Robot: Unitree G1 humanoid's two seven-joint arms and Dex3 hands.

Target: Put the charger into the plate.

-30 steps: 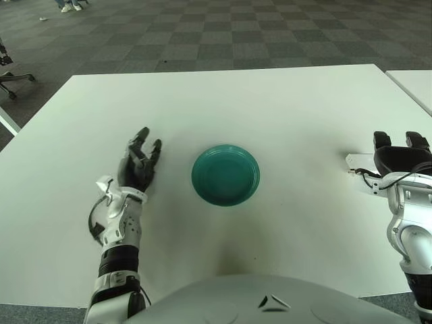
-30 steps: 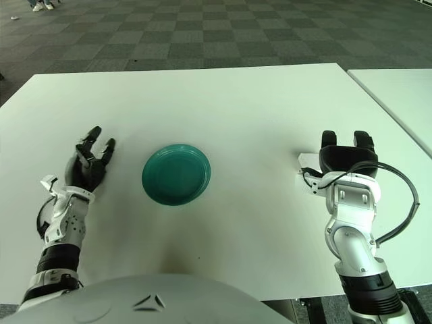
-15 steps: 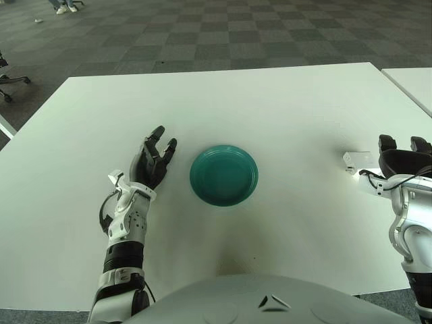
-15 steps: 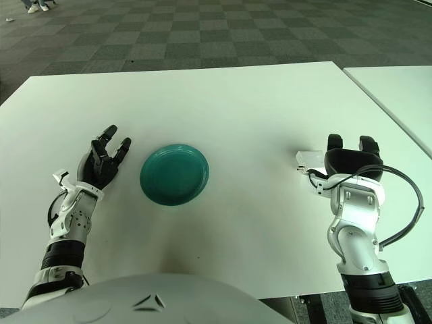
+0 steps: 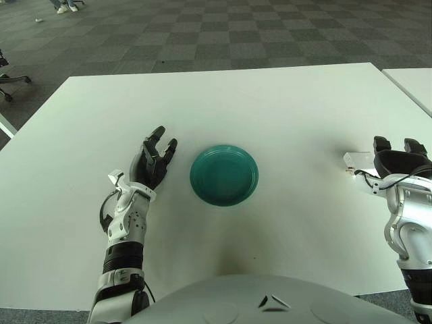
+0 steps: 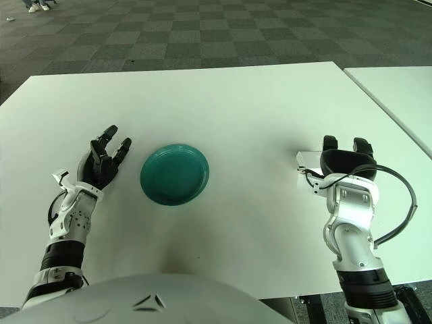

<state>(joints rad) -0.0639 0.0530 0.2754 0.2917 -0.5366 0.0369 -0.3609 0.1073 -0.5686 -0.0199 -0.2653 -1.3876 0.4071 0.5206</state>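
Observation:
A round teal plate [image 5: 223, 175] lies empty in the middle of the white table [image 5: 270, 101]. The white charger [image 5: 358, 160] lies on the table far to the plate's right, with a short cable end beside it. My right hand [image 5: 398, 160] is just right of the charger and partly over its near edge, its dark fingers [image 6: 328, 144] stretched forward and holding nothing. My left hand [image 5: 151, 165] shows just left of the plate, open, fingers spread and pointing forward.
A second white table's corner [image 5: 412, 77] stands at the far right, across a narrow gap. Checkered carpet floor [image 5: 202, 34] lies beyond the table's far edge. My torso's grey cover [image 5: 256, 300] fills the bottom middle.
My left hand has moved right, closer to the plate, and then held still. My right hand has barely moved beside the charger, which has stayed in place.

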